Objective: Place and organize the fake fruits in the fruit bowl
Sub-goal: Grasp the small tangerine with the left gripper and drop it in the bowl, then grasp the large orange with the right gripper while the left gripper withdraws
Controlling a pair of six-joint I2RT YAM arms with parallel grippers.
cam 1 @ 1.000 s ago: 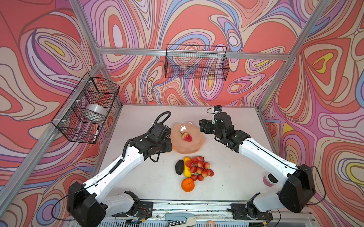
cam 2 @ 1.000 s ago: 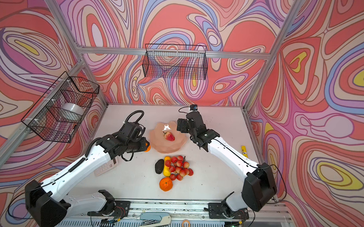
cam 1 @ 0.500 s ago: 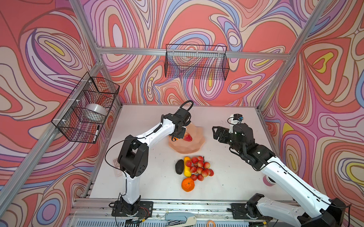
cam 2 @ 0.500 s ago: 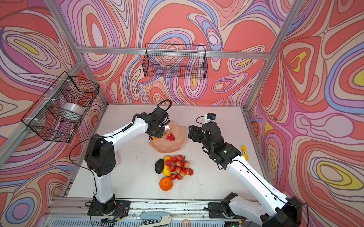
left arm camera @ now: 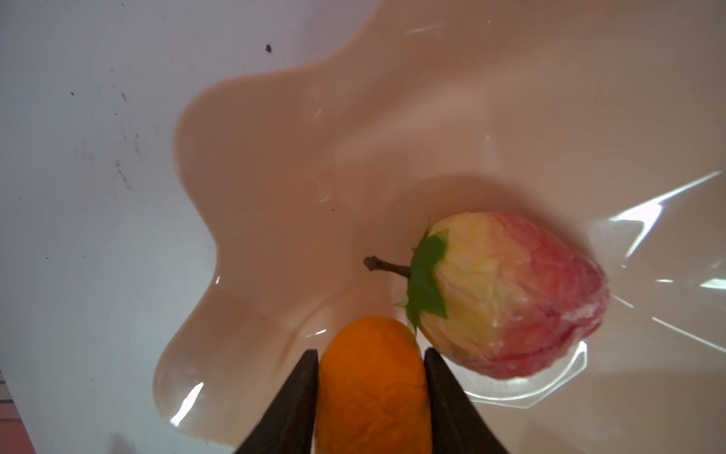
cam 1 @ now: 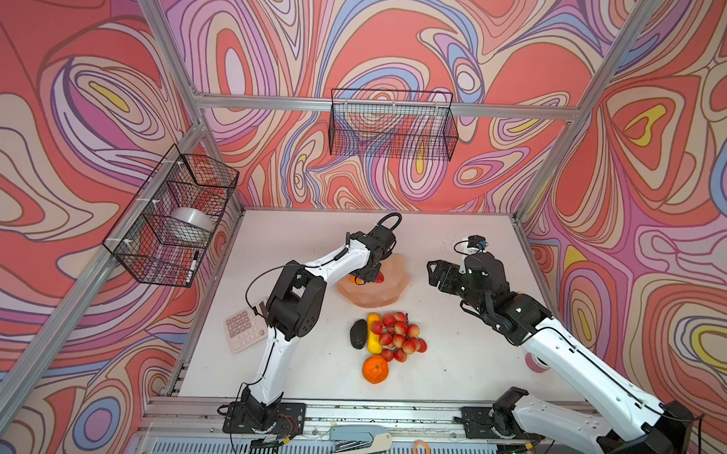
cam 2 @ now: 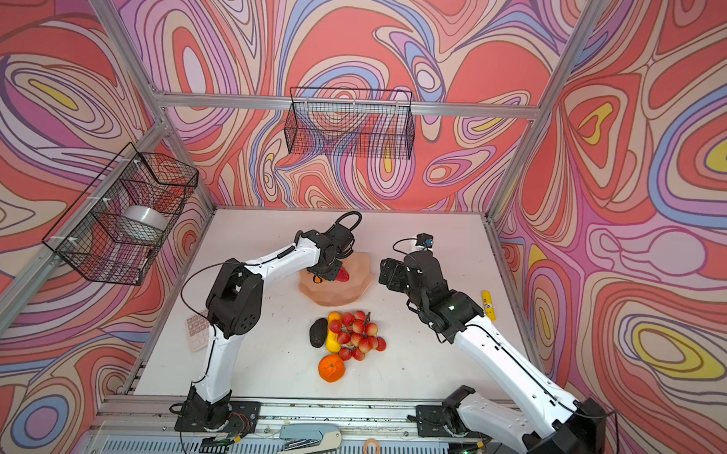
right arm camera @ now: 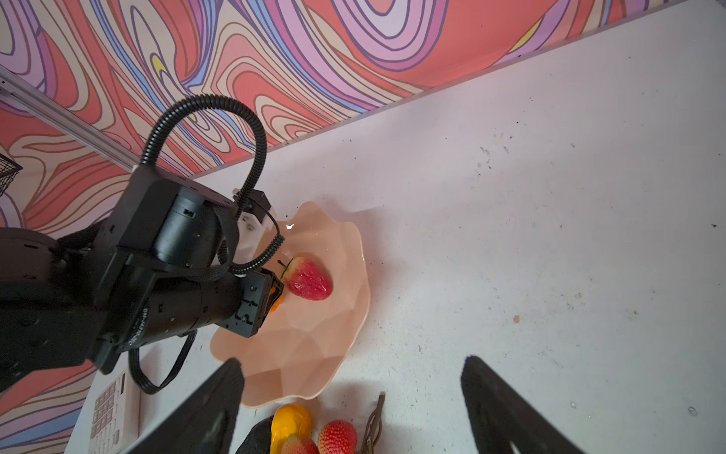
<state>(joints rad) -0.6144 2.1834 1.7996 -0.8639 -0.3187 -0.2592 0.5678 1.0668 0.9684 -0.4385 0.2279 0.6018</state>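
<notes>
Two of the fake fruits are inside the peach-pink fruit bowl [cam 1: 386,297]: a strawberry [left arm camera: 506,295] lying on its side on the bowl's floor with its stem pointing at the scalloped rim, and a small orange [left arm camera: 373,393] just beside it. The left gripper [left arm camera: 371,353] reaches down into the bowl, and its two dark fingers [left arm camera: 302,393] sit against opposite sides of the small orange, so the orange is pinched between them. In both top views the gripper's body hides most of this orange; only a sliver shows next to the strawberry.

The right gripper [right arm camera: 352,359] hangs over the white table [cam 1: 453,356] on the bowl's right, apart from it, with its jaws spread wide and nothing between them.

Four fruits lie on the table on the near side of the bowl. A dark avocado [cam 1: 358,334] touches a long yellow fruit [cam 1: 373,340], which lies against a bunch of red berries [cam 1: 401,337]. A larger orange [cam 1: 375,369] sits just in front of that cluster. A pink calculator [cam 1: 245,330] lies at the table's left edge.
</notes>
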